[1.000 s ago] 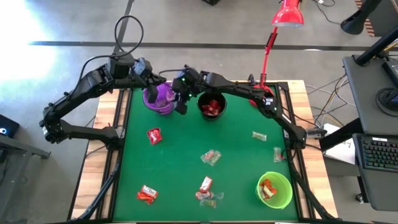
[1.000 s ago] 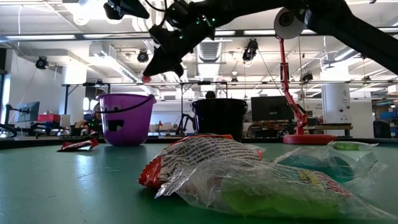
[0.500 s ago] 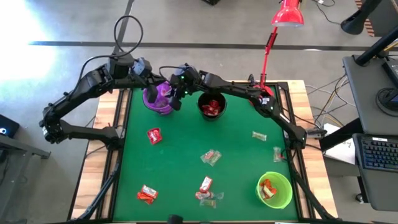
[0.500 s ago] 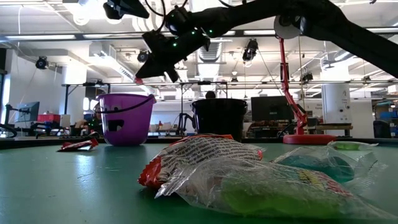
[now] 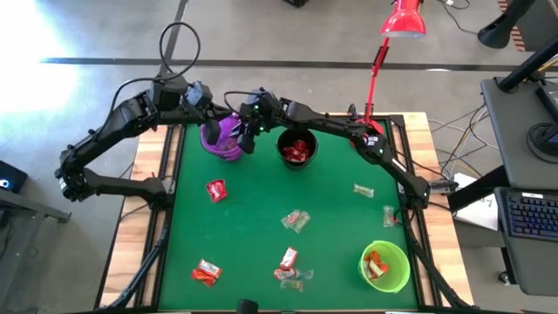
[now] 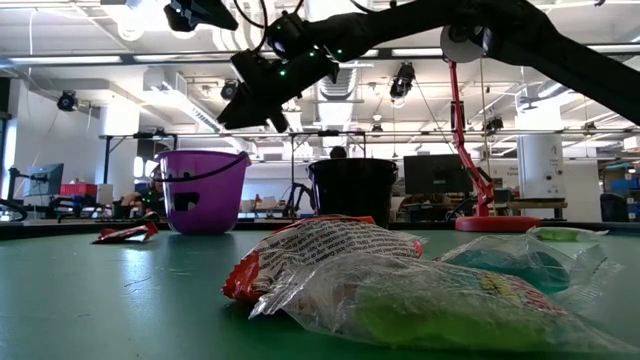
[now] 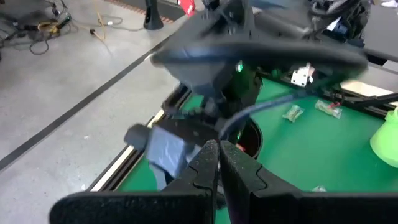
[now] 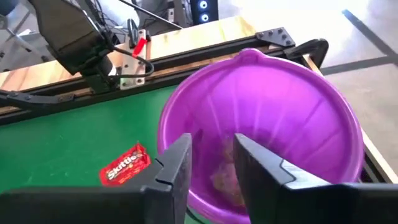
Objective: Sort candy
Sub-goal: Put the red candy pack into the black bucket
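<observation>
Green surface (image 5: 261, 235), three cups on it: purple cup (image 5: 223, 139) and black cup (image 5: 296, 150) at the back, green cup (image 5: 384, 266) front right. Right claw (image 8: 211, 163) sits over the purple cup, fingers apart, nothing between them. Left claw (image 7: 217, 163) closed and empty, just behind the purple cup. Candy (image 5: 296, 221) scattered mid-surface, some in each cup.

Risk: both arms crowd the purple cup; a low exit by the right arm could clip its rim or the left claw and tip it.

Readable: "Skittles" on the red pack (image 8: 125, 166) beside the purple cup.
</observation>
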`<state>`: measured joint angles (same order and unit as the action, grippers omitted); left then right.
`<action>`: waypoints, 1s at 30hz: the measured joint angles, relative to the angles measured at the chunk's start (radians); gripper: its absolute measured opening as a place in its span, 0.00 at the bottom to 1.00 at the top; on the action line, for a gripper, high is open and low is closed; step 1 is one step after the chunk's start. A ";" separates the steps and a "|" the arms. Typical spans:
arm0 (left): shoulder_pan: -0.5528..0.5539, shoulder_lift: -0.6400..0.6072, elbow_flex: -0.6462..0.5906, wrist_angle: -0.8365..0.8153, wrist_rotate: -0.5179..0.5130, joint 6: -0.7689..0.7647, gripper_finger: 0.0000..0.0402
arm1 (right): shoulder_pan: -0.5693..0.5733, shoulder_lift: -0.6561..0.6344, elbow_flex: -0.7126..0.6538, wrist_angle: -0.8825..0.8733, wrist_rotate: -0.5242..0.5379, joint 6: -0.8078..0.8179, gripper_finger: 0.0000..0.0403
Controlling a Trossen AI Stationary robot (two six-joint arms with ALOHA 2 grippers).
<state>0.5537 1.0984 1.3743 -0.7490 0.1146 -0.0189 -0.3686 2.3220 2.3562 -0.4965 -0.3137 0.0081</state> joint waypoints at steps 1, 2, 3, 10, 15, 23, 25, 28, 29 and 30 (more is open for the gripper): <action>0.000 -0.002 0.000 -0.013 0.000 0.000 0.00 | -0.001 -0.005 0.000 -0.012 -0.001 0.003 0.28; 0.000 -0.005 0.000 -0.031 0.000 -0.001 0.00 | -0.001 -0.011 0.000 -0.037 0.000 0.004 0.29; 0.000 -0.010 0.000 -0.051 0.000 -0.003 0.00 | -0.003 -0.020 0.000 -0.064 0.000 0.003 0.30; -0.002 -0.052 0.000 -0.256 0.000 -0.098 0.00 | -0.005 -0.149 0.000 -0.324 0.000 -0.113 0.31; -0.003 -0.053 -0.005 -0.526 -0.001 -0.160 0.00 | -0.005 -0.284 0.000 -0.528 0.002 -0.209 0.30; -0.008 -0.060 -0.006 -0.546 0.082 -0.212 0.11 | -0.005 -0.502 0.000 -0.620 0.237 -0.184 0.30; -0.009 -0.059 -0.006 -0.551 0.094 -0.224 0.16 | -0.005 -0.548 0.000 -0.633 0.327 -0.177 0.31; -0.010 -0.055 -0.009 -0.566 0.093 -0.260 0.24 | -0.005 -0.608 0.000 -0.661 0.442 -0.165 0.30; -0.011 -0.054 -0.012 -0.572 0.088 -0.284 0.27 | -0.005 -0.625 0.000 -0.674 0.471 -0.163 0.30; -0.014 -0.054 -0.019 -0.580 0.075 -0.317 0.29 | -0.005 -0.640 0.000 -0.688 0.497 -0.155 0.30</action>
<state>0.5393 1.0447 1.3556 -1.3290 0.1901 -0.3363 -0.3737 1.6825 2.3562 -1.1842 0.1837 -0.1473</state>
